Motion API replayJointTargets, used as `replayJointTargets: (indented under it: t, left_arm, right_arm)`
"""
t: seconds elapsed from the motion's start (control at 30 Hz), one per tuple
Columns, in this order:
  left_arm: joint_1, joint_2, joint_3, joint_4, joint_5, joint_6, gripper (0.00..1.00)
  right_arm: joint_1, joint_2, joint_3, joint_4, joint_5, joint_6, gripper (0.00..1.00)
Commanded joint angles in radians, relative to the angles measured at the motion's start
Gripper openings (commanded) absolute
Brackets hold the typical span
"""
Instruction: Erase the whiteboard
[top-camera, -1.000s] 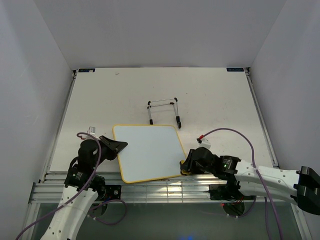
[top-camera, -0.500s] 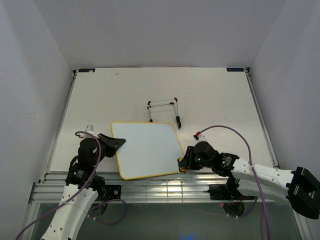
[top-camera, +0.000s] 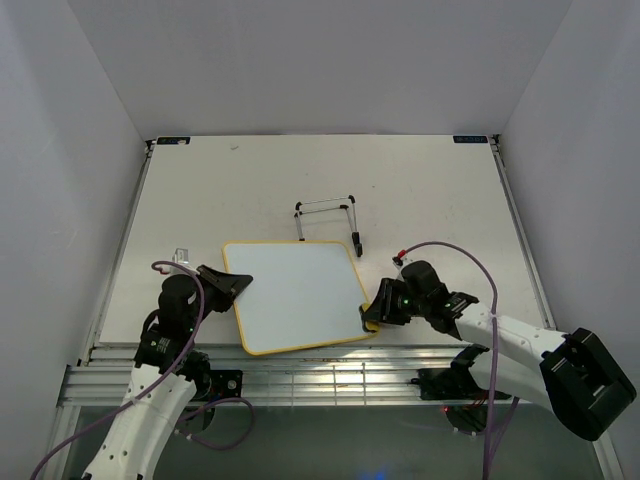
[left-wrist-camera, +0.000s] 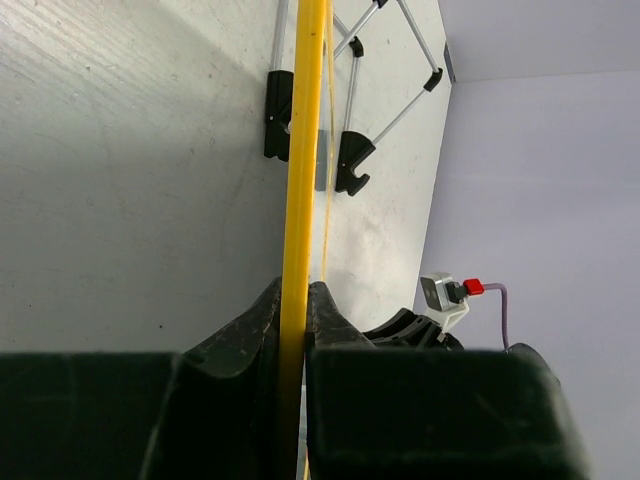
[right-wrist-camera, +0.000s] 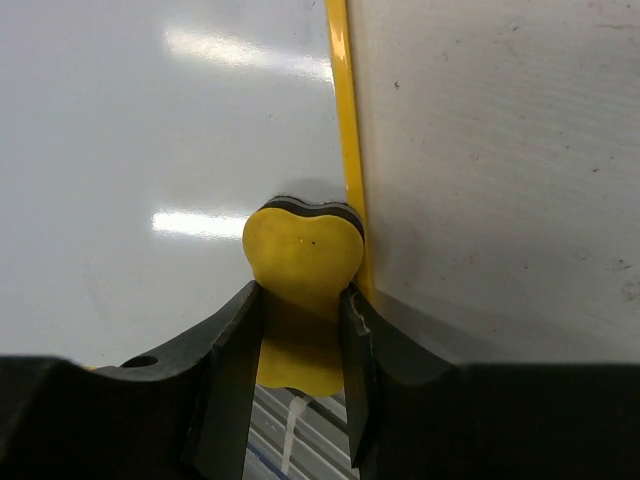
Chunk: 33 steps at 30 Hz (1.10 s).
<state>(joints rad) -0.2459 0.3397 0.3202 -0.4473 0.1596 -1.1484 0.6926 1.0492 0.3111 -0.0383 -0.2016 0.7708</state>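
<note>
Right gripper (top-camera: 370, 317) shifted farther along whiteboard (top-camera: 295, 295) edge, clamping yellow eraser (right-wrist-camera: 303, 255)

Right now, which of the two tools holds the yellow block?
The right tool, holding the yellow block at the whiteboard's right edge; the left tool clamps the board's frame.

Robotics lab test cell. A white table (top-camera: 420, 190) is boxed in by plain white walls (top-camera: 320, 60) behind it and on both sides. An aluminium rail frame (top-camera: 330, 380) runs along the table's near edge, where a left arm (top-camera: 150, 400) and a right arm (top-camera: 510, 340), both white, are bolted, trailing purple cables (top-camera: 450, 245).
</note>
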Motion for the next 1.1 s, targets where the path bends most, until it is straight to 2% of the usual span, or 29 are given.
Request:
replayJointTargets:
  t: [0.0, 0.13, 0.37, 0.43, 0.53, 0.67, 0.77, 1.0, 1.07]
  left_arm:
    - [-0.001, 0.035, -0.035, -0.143, -0.083, 0.012, 0.00]
    - [-0.001, 0.033, -0.035, -0.145, -0.084, 0.010, 0.00]
    - [-0.001, 0.039, -0.040, -0.133, -0.069, 0.018, 0.00]
    - [-0.001, 0.044, -0.040, -0.130, -0.066, 0.024, 0.00]
    - [-0.001, 0.044, -0.040, -0.126, -0.058, 0.027, 0.00]
    - [-0.001, 0.033, -0.050, -0.116, -0.051, 0.027, 0.00]
    - [-0.001, 0.021, -0.070, -0.076, -0.019, 0.036, 0.00]
    - [-0.001, -0.005, -0.102, 0.022, 0.046, 0.075, 0.00]
    - [-0.001, -0.010, -0.102, 0.032, 0.047, 0.076, 0.00]
  right_arm:
    - [-0.019, 0.094, -0.061, -0.181, -0.051, -0.120, 0.18]
    - [-0.022, 0.081, -0.031, -0.221, -0.027, -0.131, 0.18]
    - [-0.022, -0.179, 0.116, -0.267, 0.017, -0.128, 0.18]
    - [-0.022, -0.178, 0.178, -0.320, 0.016, -0.168, 0.18]
    - [-0.021, -0.115, 0.270, -0.350, -0.034, -0.228, 0.18]
    - [-0.007, -0.069, 0.284, -0.249, -0.085, -0.219, 0.18]
    - [0.050, -0.005, 0.321, -0.207, -0.099, -0.215, 0.18]
    - [0.348, 0.233, 0.532, -0.140, -0.015, -0.228, 0.19]
    - [0.383, 0.308, 0.574, -0.118, 0.008, -0.234, 0.18]
